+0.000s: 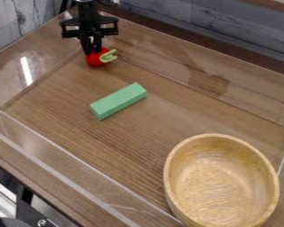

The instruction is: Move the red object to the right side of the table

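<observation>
The red object (103, 58), a small rounded red toy fruit with a pale green end, sits at the far left of the wood-grain table (192, 102). My gripper (92, 51) points straight down onto the fruit's left part, its black fingers shut on it. The fingertips hide part of the fruit. Fruit and gripper stay low at the tabletop.
A green rectangular block (117, 100) lies diagonally near the table's middle. A round wooden bowl (222, 183) fills the near right corner. Low clear acrylic walls (24, 71) edge the table on the left and front.
</observation>
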You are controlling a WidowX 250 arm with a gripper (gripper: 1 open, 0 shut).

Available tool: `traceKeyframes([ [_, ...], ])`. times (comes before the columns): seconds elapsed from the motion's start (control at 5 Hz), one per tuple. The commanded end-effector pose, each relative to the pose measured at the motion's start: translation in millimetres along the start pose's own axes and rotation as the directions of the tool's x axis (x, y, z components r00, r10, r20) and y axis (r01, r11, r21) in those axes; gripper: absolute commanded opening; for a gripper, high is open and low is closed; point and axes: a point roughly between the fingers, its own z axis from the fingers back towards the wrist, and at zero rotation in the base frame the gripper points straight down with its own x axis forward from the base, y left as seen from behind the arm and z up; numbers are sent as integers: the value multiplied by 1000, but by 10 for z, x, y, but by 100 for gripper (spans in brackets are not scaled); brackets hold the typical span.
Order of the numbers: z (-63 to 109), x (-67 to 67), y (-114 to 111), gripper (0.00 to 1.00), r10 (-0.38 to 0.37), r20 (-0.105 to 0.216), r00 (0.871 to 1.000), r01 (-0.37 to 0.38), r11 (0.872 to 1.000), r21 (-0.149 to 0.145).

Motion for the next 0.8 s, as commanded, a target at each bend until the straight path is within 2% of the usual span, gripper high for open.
traceKeyframes([
  [0.0,-158,-1,7,0,11,-6,1000,-10,1000,19],
  [0.6,392,-92,-152,0,-45,-44,998,42,997,-60],
])
